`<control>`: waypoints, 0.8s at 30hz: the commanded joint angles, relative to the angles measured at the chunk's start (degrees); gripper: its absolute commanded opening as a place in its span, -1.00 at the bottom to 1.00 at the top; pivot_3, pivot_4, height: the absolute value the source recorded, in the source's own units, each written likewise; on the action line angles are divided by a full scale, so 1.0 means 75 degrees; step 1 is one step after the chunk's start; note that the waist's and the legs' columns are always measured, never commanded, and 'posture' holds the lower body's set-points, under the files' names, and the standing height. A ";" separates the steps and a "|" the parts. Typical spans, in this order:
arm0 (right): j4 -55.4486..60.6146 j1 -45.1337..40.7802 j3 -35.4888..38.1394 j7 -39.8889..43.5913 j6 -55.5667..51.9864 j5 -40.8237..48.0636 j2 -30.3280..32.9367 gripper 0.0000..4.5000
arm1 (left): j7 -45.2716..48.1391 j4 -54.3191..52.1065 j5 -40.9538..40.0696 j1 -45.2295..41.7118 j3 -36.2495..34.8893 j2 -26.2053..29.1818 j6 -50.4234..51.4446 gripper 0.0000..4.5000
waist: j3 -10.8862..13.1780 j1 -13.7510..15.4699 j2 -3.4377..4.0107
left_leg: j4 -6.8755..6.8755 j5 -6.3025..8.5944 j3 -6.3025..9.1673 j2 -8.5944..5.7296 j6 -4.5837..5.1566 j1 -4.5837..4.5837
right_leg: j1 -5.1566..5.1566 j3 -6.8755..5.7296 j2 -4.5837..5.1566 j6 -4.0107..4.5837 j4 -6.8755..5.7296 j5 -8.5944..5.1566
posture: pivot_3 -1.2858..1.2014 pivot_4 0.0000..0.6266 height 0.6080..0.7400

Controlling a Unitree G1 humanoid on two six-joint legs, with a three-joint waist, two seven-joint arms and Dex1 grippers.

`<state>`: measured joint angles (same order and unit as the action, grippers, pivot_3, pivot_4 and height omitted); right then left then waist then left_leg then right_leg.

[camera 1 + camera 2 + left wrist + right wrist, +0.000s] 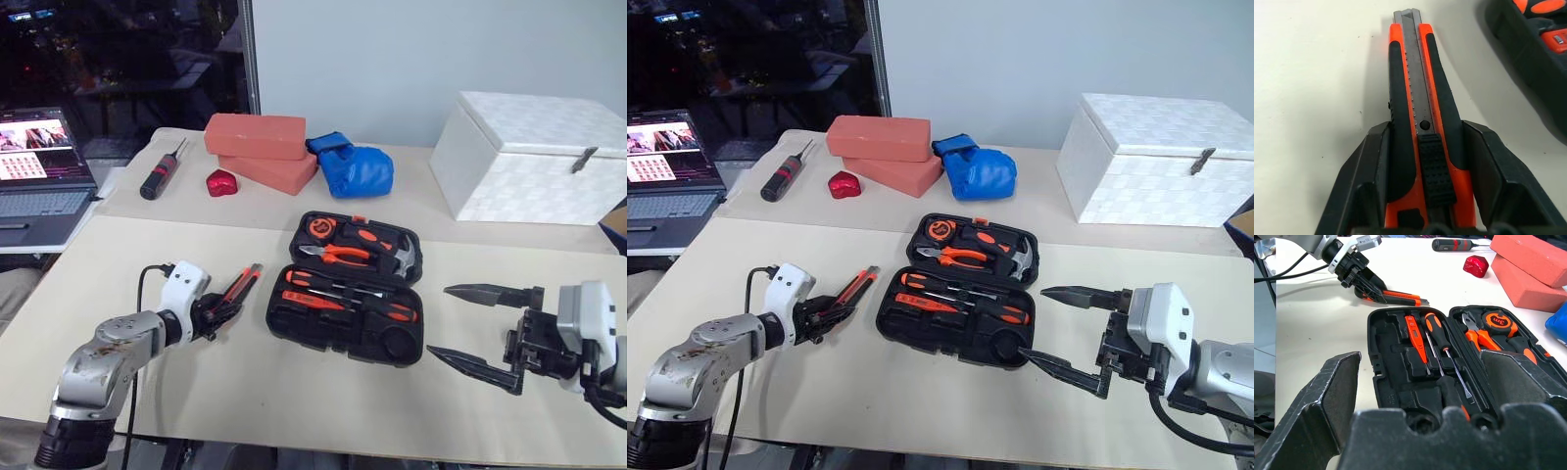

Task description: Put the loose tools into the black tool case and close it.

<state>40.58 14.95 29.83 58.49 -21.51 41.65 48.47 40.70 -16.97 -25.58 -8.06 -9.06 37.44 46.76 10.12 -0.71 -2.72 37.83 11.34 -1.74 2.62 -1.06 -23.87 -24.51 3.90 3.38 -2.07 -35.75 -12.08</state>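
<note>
The black tool case [392, 343] lies open in the middle of the table. Its far half holds pliers, a tape measure and a hammer; its near half holds screwdrivers [1437, 340]. To the left of the case an orange-and-black utility knife [242, 282] is held in my left gripper. My left gripper [220, 311] is shut on the knife's rear end, and its fingers [1376, 161] press against both black sides of the handle. To the right of the case my right gripper [438, 321] hangs open and holds nothing, pointing toward the case.
A white box [534, 157] stands at the back right. Two red bricks [257, 137], a blue glove [353, 166], a red heart-shaped object [221, 182] and a black-and-red screwdriver [160, 174] lie at the back. A laptop [39, 176] sits at the far left.
</note>
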 commanded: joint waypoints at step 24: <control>0.0832 0.1331 0.1478 -0.0033 -0.0072 0.0217 0.0014 1.00 | 0.5369 0.3101 0.2412 -0.4489 0.4721 -0.0507 -0.4018 -0.22 | -0.0025 0.0071 0.0047 | 0.0007 -0.0019 0.0002 -0.0003 0.0092 -0.0052 | 0.0018 0.0004 -0.0015 -0.0032 0.0069 0.0008 | 0.03 -0.52 1.00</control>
<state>45.49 25.08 38.96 58.51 -21.78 41.86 48.47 80.22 7.01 -7.76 -41.32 26.53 34.01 17.43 9.93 -0.17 -2.37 37.88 11.20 -1.72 2.60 -0.37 -24.21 -24.32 3.93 3.27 -2.31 -35.24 -12.02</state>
